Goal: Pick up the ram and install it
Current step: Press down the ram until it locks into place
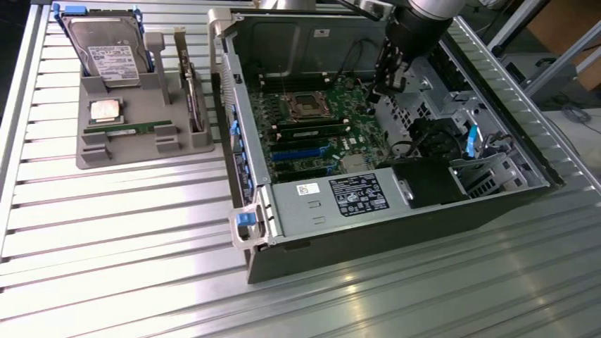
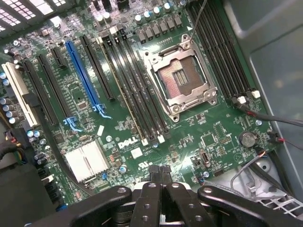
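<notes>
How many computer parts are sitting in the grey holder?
4: a hard drive standing at the back, a square silver chip in the middle, the ram lying just in front of it, and a green card on edge along the exterior view's right.

You're looking at a ribbed aluminium tabletop [image 1: 122, 232] catching bright glare, with metal frame bars [image 1: 554, 53] beyond its far right corner.

Ribbed metal table [image 1: 141, 232] carries open PC case [image 1: 376, 232] w/ grey parts holder [image 1: 141, 151] just beside.
</notes>
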Tool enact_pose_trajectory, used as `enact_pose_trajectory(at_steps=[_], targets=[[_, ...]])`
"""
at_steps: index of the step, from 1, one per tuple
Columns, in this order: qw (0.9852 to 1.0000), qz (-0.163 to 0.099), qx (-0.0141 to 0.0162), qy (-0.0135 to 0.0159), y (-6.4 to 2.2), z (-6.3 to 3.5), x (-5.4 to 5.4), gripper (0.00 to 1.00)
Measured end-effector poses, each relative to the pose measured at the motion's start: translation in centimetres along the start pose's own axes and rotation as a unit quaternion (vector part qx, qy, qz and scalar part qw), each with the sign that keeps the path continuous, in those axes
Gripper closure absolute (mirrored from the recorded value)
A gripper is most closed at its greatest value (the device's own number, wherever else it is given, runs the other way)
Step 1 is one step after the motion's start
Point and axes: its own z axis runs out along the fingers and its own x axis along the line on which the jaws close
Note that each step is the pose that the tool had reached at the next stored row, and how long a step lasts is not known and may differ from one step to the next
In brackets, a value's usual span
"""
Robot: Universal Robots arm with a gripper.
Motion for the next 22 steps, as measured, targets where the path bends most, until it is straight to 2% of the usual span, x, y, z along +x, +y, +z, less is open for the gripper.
enact_pose_trajectory(at_steps=[12, 22], targets=[[0.9995, 0.031, 0.0007, -0.0012, 0.0, 0.0, 0.0, 0.89], [0.9975, 0.07, 0.0016, -0.0026, 0.0, 0.0, 0.0, 0.89]])
